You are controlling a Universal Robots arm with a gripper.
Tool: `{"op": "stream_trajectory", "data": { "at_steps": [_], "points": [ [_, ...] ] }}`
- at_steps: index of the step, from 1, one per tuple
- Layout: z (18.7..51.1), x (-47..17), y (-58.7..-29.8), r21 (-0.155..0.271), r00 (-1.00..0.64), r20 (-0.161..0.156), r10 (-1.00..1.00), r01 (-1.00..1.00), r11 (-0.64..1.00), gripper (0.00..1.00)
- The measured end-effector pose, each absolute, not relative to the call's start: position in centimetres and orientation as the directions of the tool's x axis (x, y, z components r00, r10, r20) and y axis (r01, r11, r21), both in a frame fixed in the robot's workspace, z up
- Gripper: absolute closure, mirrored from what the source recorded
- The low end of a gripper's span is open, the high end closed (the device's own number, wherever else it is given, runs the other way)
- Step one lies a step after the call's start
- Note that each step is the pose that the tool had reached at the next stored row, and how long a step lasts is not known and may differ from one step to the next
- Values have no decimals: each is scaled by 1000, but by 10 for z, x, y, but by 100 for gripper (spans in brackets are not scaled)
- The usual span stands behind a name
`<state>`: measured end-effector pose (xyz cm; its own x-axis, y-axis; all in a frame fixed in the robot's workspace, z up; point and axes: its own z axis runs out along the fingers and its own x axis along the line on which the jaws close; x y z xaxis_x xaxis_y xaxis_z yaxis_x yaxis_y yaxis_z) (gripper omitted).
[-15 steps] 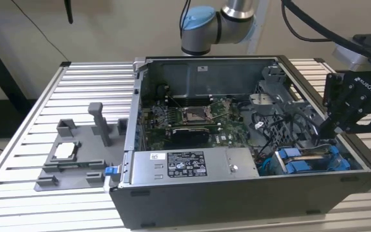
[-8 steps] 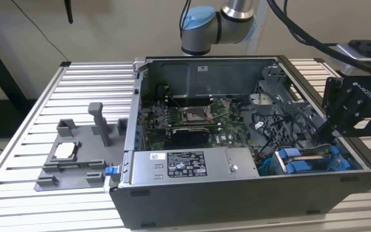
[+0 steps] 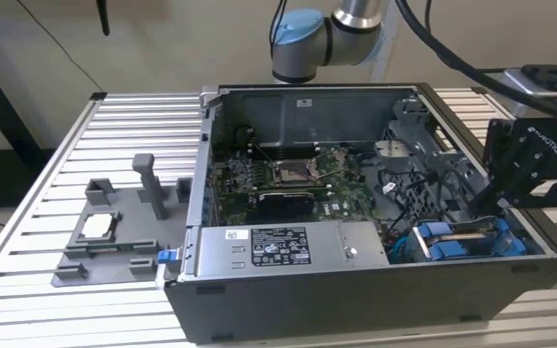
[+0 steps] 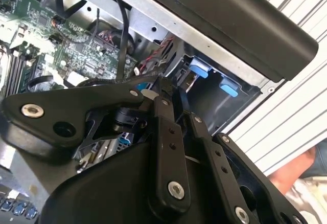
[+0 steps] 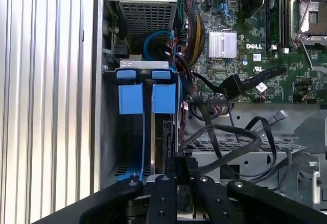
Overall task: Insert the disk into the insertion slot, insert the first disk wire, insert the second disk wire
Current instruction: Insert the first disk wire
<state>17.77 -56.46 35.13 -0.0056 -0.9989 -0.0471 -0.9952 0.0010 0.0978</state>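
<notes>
**Hovering at the drive bay, disk in slot**

Gripper (image 5: 177, 163) hangs over the slot (image 5: 108, 142), which sits at 4 o'clock of the case (image 3: 356, 304) in the exterior view. Fingers are pressed together; I cannot tell whether anything is pinched between them. Disk (image 5: 131, 99) stands on edge inside the slot, its blue caddy tabs at the bay mouth, with the gripper tips just beside its far end. Contact cannot be told. Black cables (image 5: 240, 142) loop just beside the bay. Power supply (image 3: 278, 250) lies at 7 o'clock of the case, touching its front wall. A grey fixture (image 3: 114, 254) rests on the table (image 3: 27, 239) at 9 o'clock, well apart from the gripper.
</notes>
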Motion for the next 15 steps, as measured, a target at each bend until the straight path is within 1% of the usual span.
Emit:
{"op": "stream_trajectory", "data": {
  "at_steps": [10,15],
  "points": [
    [342,178,-565,98,-7,-32,-999,-995,4,81],
    [341,178,-565,98,-12,-32,-999,-995,8,81]
  ]
}}
